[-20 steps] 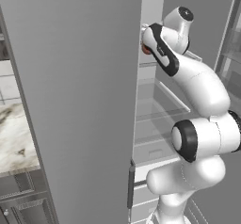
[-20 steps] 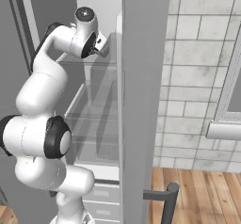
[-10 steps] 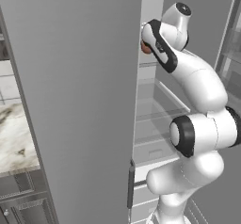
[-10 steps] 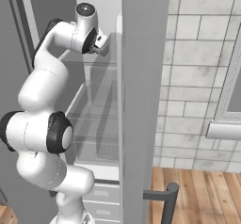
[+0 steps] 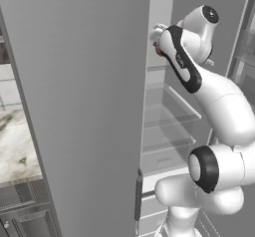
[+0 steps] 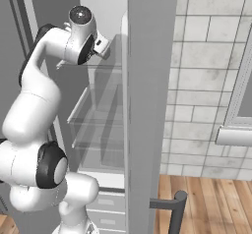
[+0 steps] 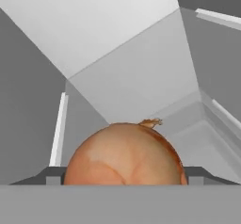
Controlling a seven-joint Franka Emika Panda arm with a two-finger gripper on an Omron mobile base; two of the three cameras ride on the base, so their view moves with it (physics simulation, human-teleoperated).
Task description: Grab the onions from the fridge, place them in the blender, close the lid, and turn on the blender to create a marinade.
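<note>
**Op A:** Hand [image 7: 123, 178] is up inside the fridge [image 5: 79, 106] at the top shelf level. On the hand view an onion [image 7: 123, 155] sits right between the two finger tips [image 7: 52, 176], one tip at each flank.

**Op B:** Clenched on it?

**Op A:** I judge it is gripping the onion: tips flush against both sides, no gap visible. From the left base view I catch only a reddish sliver of it by the wrist.

**Op B:** Handling?

**Op A:** My guess is light, firm, round, with a dry papery skin that may slip or shed. I'd keep the hold across the widest part of the bulb, clear of the little stem tuft on top. Rounded sides mean it could roll out if the hold sits high or low.
</note>
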